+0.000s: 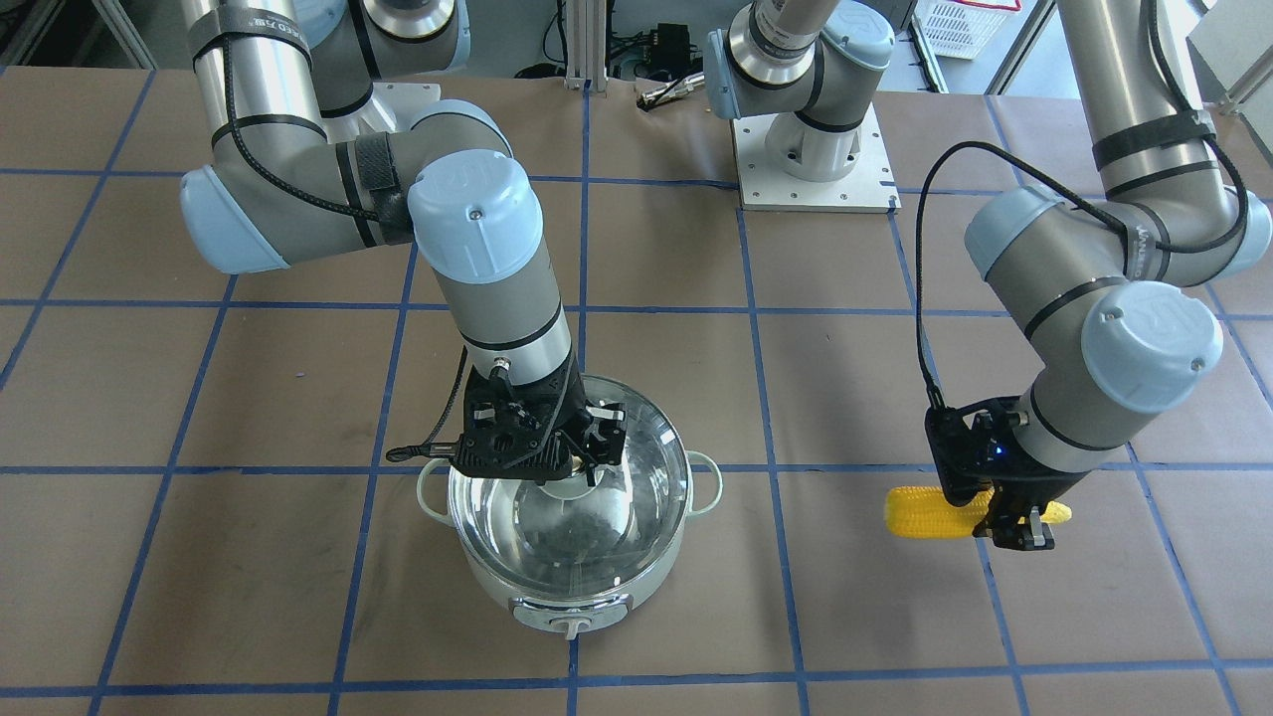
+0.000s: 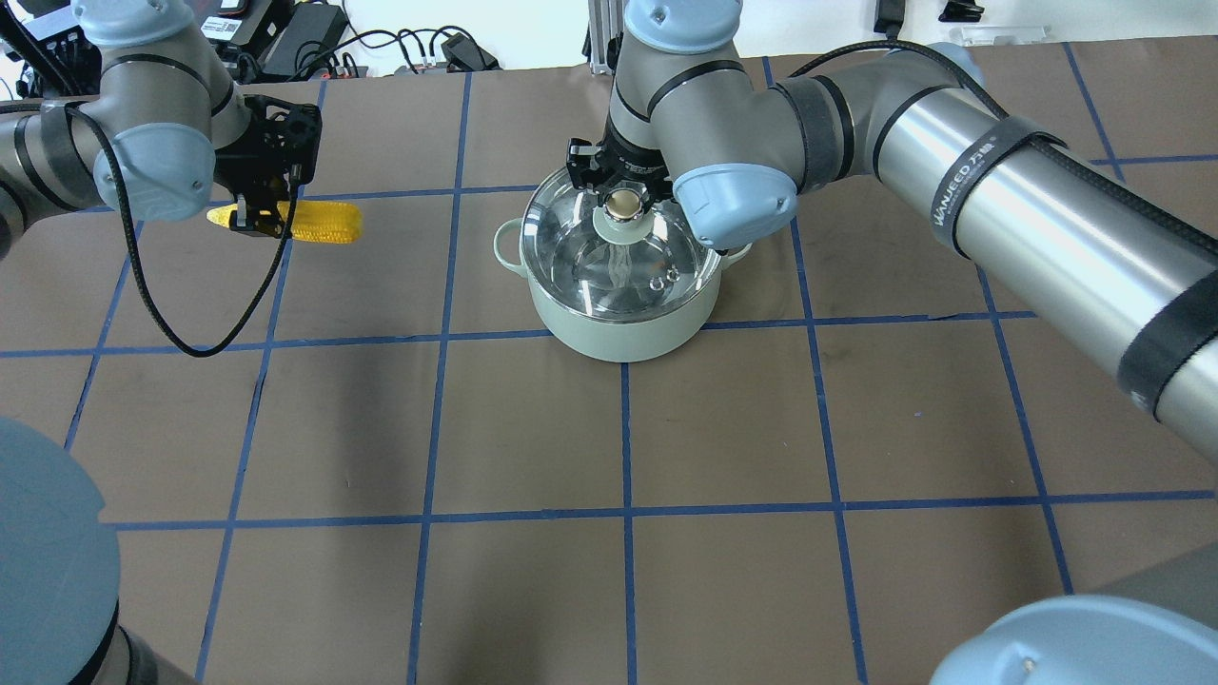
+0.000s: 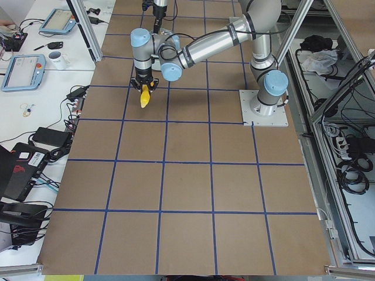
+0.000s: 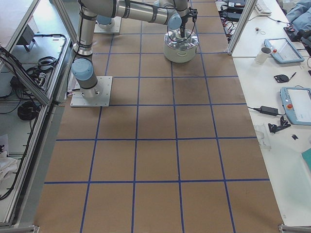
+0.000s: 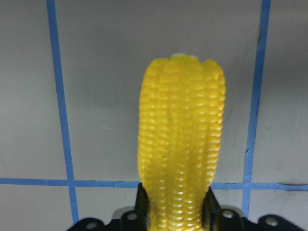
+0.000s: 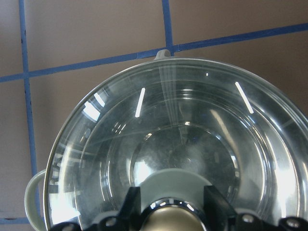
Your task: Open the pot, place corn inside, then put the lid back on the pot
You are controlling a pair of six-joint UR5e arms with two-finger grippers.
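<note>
The mint-green pot stands mid-table with the clear glass lid on it. My right gripper is straight above it, fingers shut on either side of the lid's beige-capped knob. In the right wrist view the lid fills the frame, and the gripper clasps the knob. My left gripper is shut on the yellow corn and holds it level, low over the table, well off to the pot's side. The corn also shows in the left wrist view and the overhead view.
The right arm's long forearm reaches across the table toward the pot. An arm's base plate sits behind the pot. Cables and power bricks lie past the table's far edge. Blue tape lines grid the brown tabletop.
</note>
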